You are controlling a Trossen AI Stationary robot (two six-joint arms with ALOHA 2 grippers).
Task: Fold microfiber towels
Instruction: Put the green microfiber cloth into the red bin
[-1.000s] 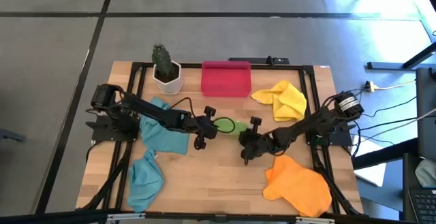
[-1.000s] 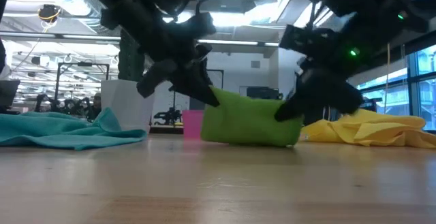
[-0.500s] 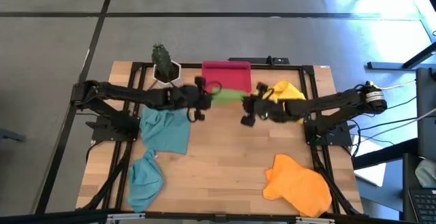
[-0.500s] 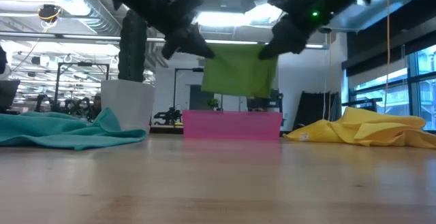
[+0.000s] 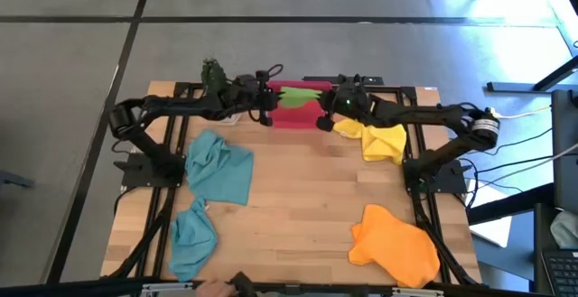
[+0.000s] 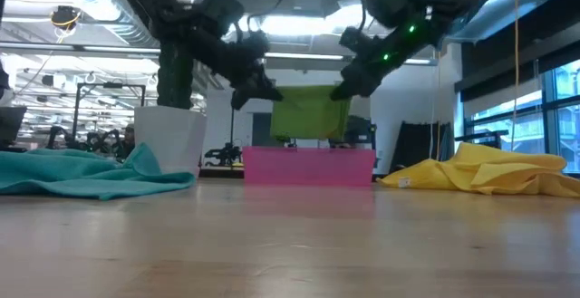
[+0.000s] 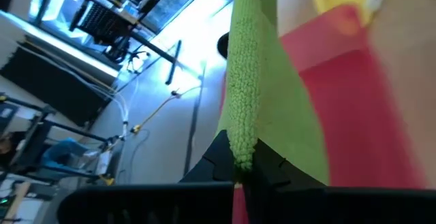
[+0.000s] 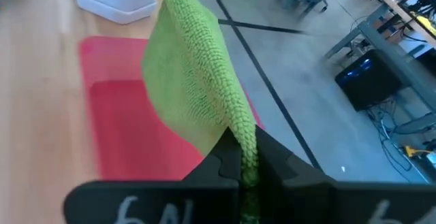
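The folded lime green towel (image 6: 309,112) hangs between my two grippers above the red tray (image 5: 300,112) at the table's far edge. My left gripper (image 5: 270,103) is shut on its left end and my right gripper (image 5: 327,107) on its right end. The yellow towel (image 5: 379,138) lies crumpled right of the tray. Two teal-blue towels (image 5: 217,171) (image 5: 192,236) lie at the left and the orange towel (image 5: 397,247) at the near right, each flat on the table. My left gripper pinches the green towel's folded upper edge (image 7: 240,157) at its left end between the two fingers, coming level from the table's left. The towel hangs below the hold, clear of the tray. My right gripper pinches the folded upper edge (image 8: 246,157) at its right end, coming level from the table's right. The top edge between the grippers sags a little.
A white pot with a cactus (image 5: 215,85) stands just left of the tray, close beside my left arm. The middle of the wooden table (image 5: 307,207) is bare.
Both grippers have carried the green towel off the table's middle, up and toward the far edge, to above the red tray. The towel has been lifted clear and hangs folded between them. In the last half second it has gone lower, toward the tray.
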